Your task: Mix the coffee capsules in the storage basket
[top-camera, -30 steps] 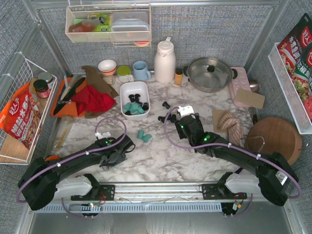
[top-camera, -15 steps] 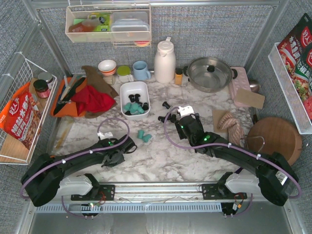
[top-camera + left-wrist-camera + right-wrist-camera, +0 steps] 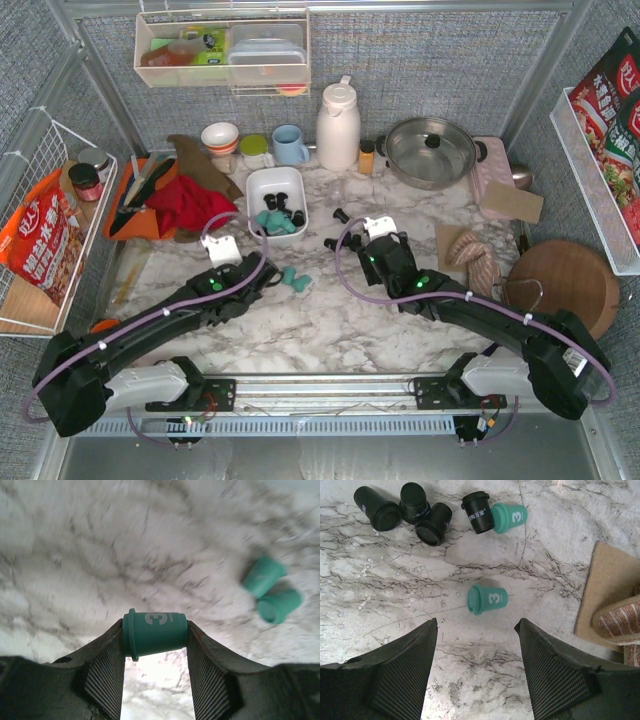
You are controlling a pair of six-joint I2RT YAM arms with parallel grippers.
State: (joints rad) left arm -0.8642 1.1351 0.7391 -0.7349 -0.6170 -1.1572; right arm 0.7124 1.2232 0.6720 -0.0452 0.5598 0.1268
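Note:
My left gripper (image 3: 155, 636) is shut on a teal coffee capsule (image 3: 155, 631), held sideways between the pads above the marble. Two more teal capsules (image 3: 270, 592) lie ahead of it to the right. In the top view the left gripper (image 3: 258, 274) is just left of that pair (image 3: 292, 278), below the white storage basket (image 3: 255, 185), which holds teal and black capsules (image 3: 272, 218). My right gripper (image 3: 476, 627) stands open over a lying teal capsule (image 3: 487, 599). Beyond it are several black capsules (image 3: 402, 510) and one teal capsule (image 3: 509, 517).
Behind the basket stand a white thermos (image 3: 338, 125), a blue mug (image 3: 290, 145), bowls (image 3: 220, 137) and a steel pot (image 3: 430, 150). A red cloth (image 3: 190, 208) lies on an orange tray at the left. A cork mat (image 3: 612, 587), a striped item and a wooden board (image 3: 565, 285) lie at the right.
The left gripper has shut on a teal capsule and moved up the table toward the basket. The right arm has stayed still.

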